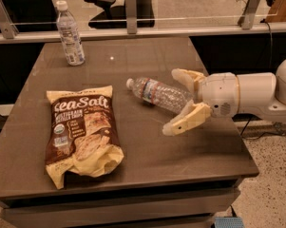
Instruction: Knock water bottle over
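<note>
The water bottle (157, 94), clear and crinkly with a white cap and a narrow red, white and dark blue label, lies on its side on the table (147, 151), cap pointing left. My gripper (176, 99) reaches in from the right with its pale fingers spread wide. The bottle's base end lies between the upper finger (186, 76) and the lower finger (185, 120). The fingers do not clamp it.
A smoother bottle (70, 33) with a tall pale label stands upright at the table's back left. A brown and yellow sea salt chip bag (81, 134) lies flat at the front left. A glass rail runs behind the table; the right table edge is under my arm.
</note>
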Tool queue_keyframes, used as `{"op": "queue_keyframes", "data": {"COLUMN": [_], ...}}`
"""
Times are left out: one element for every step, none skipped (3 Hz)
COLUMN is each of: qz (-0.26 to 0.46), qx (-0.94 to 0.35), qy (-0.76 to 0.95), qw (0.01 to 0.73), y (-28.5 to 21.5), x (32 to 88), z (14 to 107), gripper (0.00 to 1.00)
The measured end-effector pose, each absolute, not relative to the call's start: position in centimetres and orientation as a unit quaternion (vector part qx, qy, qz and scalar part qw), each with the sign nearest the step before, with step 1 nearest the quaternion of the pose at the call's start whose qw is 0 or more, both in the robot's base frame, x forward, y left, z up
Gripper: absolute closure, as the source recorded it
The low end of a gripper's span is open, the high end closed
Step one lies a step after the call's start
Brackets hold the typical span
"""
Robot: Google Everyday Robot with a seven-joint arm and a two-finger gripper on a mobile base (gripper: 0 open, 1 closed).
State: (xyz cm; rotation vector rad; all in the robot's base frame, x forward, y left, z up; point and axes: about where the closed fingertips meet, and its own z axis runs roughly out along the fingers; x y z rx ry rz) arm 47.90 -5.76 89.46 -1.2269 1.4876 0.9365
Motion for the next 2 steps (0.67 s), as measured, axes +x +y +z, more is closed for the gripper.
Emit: {"op": "queue_keyframes", "data": {"qz": [0.374,0.365], "qx": [-0.504,-0.506], "qy": [0.613,0.618], "qw": [0.48,0.479], "y": [-6.58,-7.43], "x": [48.21,48.42], "z": [89.32,89.1], "gripper": [0.0,0.0]}}
